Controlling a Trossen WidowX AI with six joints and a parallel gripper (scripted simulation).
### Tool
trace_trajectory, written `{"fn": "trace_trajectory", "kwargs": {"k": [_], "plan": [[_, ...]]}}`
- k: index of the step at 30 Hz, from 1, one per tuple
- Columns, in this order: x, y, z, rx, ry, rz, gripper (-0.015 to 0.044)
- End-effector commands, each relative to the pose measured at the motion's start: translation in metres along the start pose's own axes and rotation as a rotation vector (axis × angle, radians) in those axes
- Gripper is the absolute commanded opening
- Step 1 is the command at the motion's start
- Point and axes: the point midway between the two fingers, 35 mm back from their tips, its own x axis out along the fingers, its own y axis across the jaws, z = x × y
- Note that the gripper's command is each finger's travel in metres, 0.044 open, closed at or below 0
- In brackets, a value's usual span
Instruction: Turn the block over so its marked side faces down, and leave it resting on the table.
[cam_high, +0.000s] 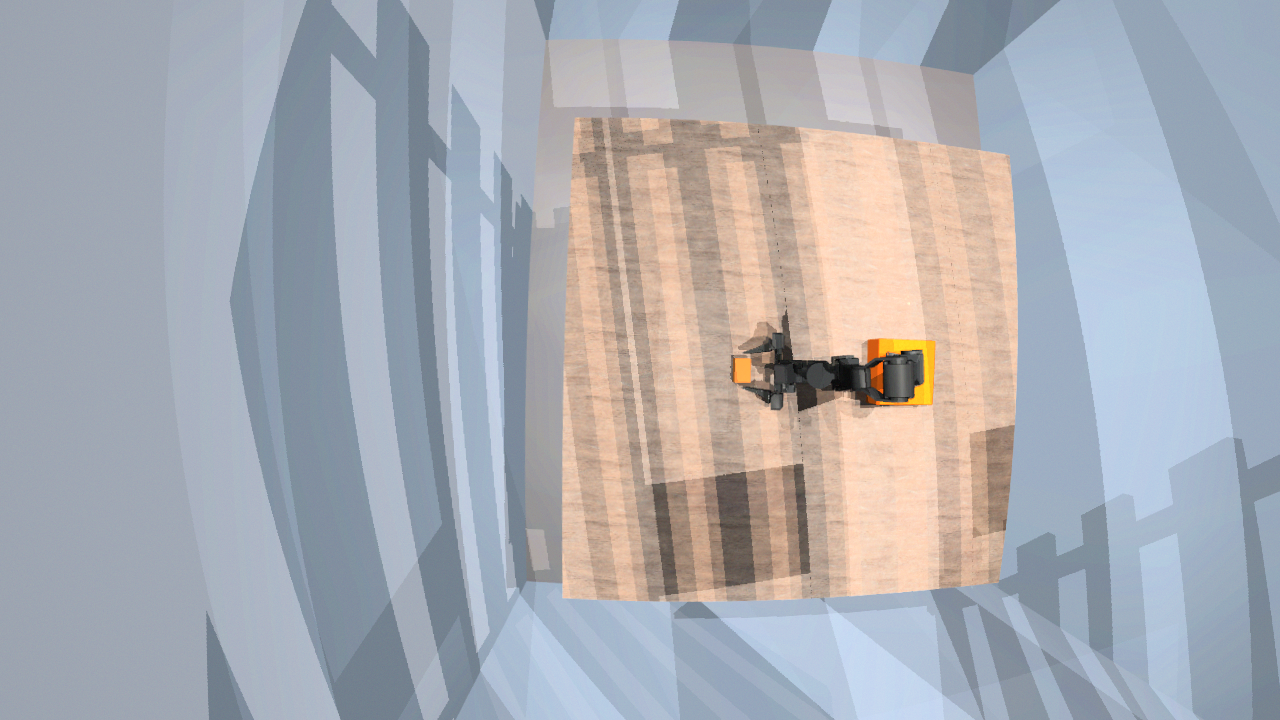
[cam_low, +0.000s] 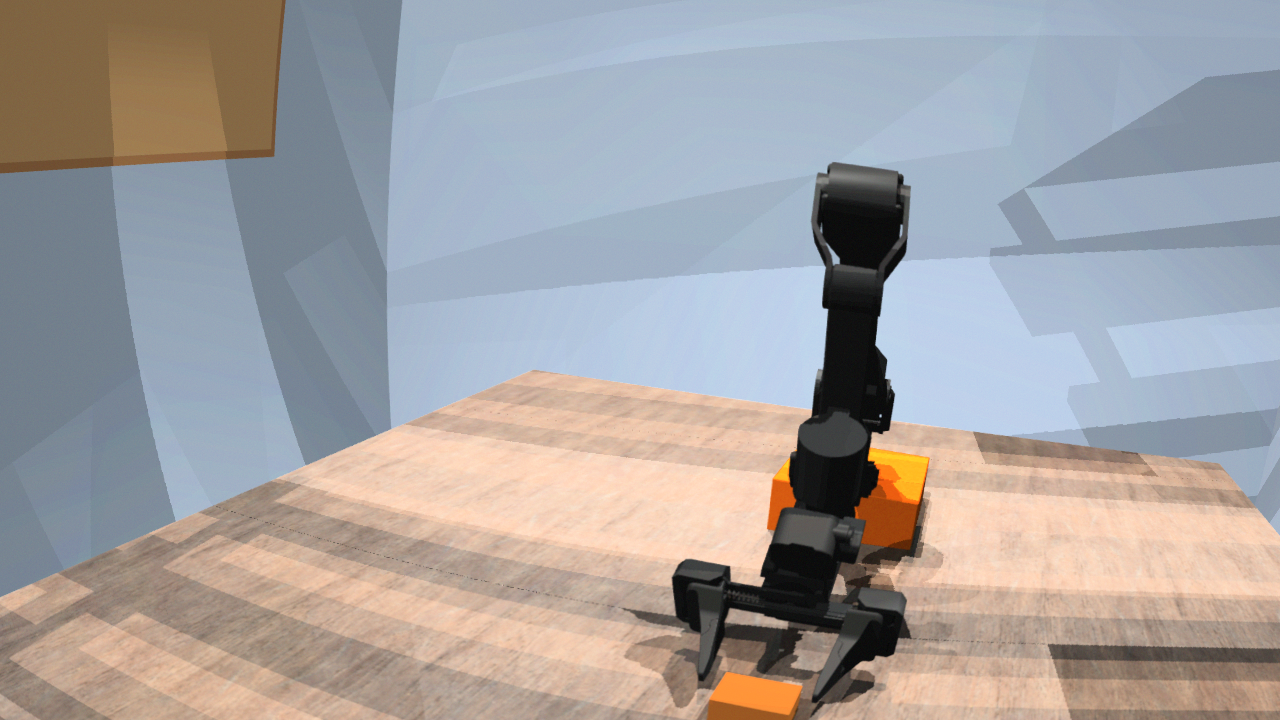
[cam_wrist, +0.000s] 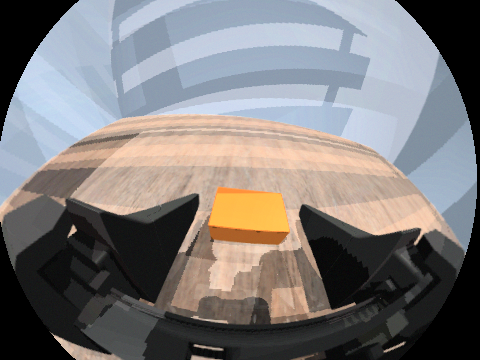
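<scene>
A small orange block (cam_high: 741, 368) (cam_low: 753, 697) (cam_wrist: 248, 215) rests flat on the wooden table (cam_high: 680, 268) (cam_low: 447, 537) (cam_wrist: 234, 154). Its visible faces are plain orange; I see no mark on them. My gripper (cam_high: 757, 367) (cam_low: 768, 680) (cam_wrist: 251, 204) is open, low over the table, its fingers wide apart. The block lies just ahead of the fingertips, clear of both fingers.
The arm's orange base (cam_high: 899, 371) (cam_low: 886, 505) stands on the table behind the gripper. Shadow bands cross the wood. A brown panel (cam_low: 134, 80) hangs at the upper left in the exterior view.
</scene>
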Motion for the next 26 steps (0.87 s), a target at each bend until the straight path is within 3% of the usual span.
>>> {"fn": "trace_trajectory", "kwargs": {"k": [1,26], "plan": [[-0.0004,-0.0006,0.0,0.003,0.0,-0.004,0.044],[-0.0004,-0.0006,0.0,0.003,0.0,-0.004,0.044]]}}
